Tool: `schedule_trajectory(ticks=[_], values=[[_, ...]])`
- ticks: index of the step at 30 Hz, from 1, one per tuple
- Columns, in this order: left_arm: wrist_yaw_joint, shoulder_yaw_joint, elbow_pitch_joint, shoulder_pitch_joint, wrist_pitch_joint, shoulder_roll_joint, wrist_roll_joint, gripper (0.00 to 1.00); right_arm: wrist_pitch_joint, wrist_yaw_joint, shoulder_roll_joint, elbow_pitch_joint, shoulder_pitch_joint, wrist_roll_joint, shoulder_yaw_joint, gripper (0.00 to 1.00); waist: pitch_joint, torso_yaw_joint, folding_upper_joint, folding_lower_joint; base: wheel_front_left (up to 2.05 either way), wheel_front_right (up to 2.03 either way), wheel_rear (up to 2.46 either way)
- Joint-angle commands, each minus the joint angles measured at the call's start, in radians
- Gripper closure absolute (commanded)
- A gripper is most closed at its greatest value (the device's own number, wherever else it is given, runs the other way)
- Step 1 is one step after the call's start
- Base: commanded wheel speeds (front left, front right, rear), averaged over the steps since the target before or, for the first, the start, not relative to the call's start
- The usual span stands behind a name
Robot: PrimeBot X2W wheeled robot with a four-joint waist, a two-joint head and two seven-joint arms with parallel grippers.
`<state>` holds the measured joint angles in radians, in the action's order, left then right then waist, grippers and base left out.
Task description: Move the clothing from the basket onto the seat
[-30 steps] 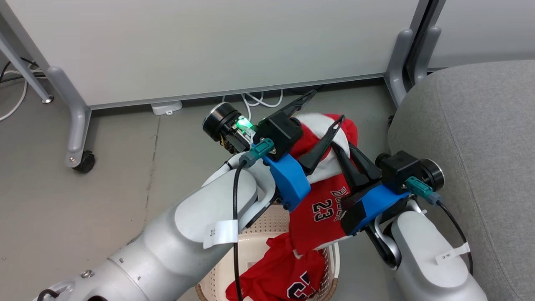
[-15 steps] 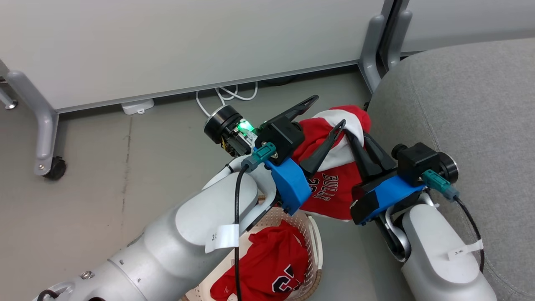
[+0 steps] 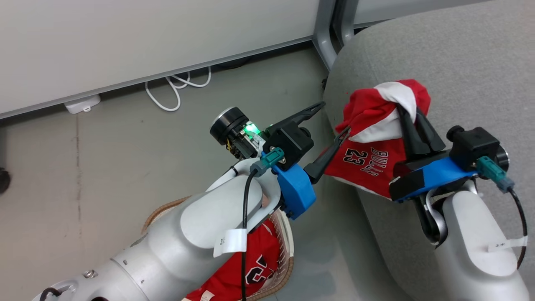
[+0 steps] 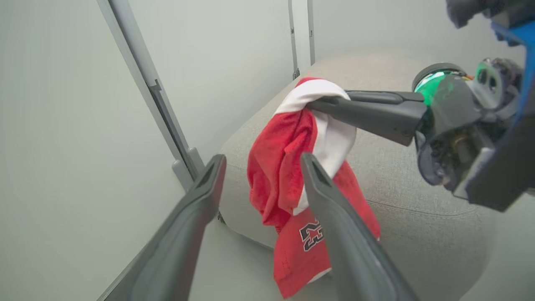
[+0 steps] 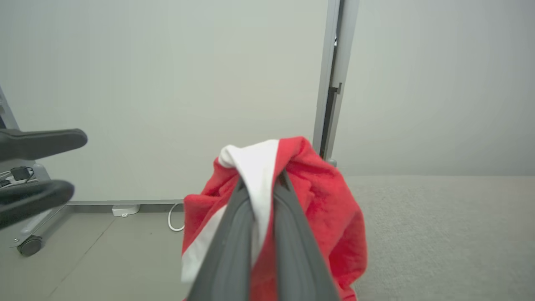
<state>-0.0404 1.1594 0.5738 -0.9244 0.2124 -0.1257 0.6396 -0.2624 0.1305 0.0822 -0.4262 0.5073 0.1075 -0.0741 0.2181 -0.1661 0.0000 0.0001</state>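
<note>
While my right gripper [image 3: 408, 112] pinches the red garment [image 3: 368, 159] by its bunched top, it hangs downward over the edge of the seat [image 3: 459, 54]; my left gripper [image 3: 334, 118] stands spread and empty beside it, nearer the basket [image 3: 288, 251] holding the other garment [image 3: 261, 259].

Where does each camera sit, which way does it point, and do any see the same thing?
Head view: on the head, looking down at basket and seat; shows left forearm, right forearm, open left gripper, right gripper shut on red garment.
Left wrist view: on the left wrist, facing the seat's edge between its spread fingers; the right gripper shows at right.
Right wrist view: on the right wrist, facing the wall panel over its closed fingers.
Shared: all see the held garment and seat.
</note>
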Motion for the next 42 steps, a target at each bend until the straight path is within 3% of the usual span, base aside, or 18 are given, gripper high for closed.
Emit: schedule_trajectory(ticks=[1,18,27,42], values=[[0.0,0.003,-0.001,-0.008,-0.001,-0.001,-0.006,0.0,-0.004,0.0,0.007,0.007,-0.003,-0.003,0.006,1.0,0.009,-0.02,0.0,-0.0001,0.0,0.0,0.0],[-0.004,0.043,-0.003,-0.009,-0.006,0.014,-0.019,0.0,-0.004,0.0,0.024,0.108,-0.094,-0.018,0.187,1.0,0.052,-0.171,0.0,-0.0001,0.0,0.0,0.0],[-0.006,0.061,0.002,-0.004,-0.007,0.023,-0.022,0.0,-0.004,0.0,0.011,0.158,-0.166,-0.02,0.257,1.0,0.065,-0.192,0.0,-0.0001,0.0,0.0,0.0],[-0.001,0.065,0.009,-0.025,0.007,0.023,-0.023,0.0,-0.004,0.0,-0.009,0.17,-0.173,-0.022,0.277,1.0,0.086,-0.183,0.0,-0.0001,0.0,0.0,0.0]])
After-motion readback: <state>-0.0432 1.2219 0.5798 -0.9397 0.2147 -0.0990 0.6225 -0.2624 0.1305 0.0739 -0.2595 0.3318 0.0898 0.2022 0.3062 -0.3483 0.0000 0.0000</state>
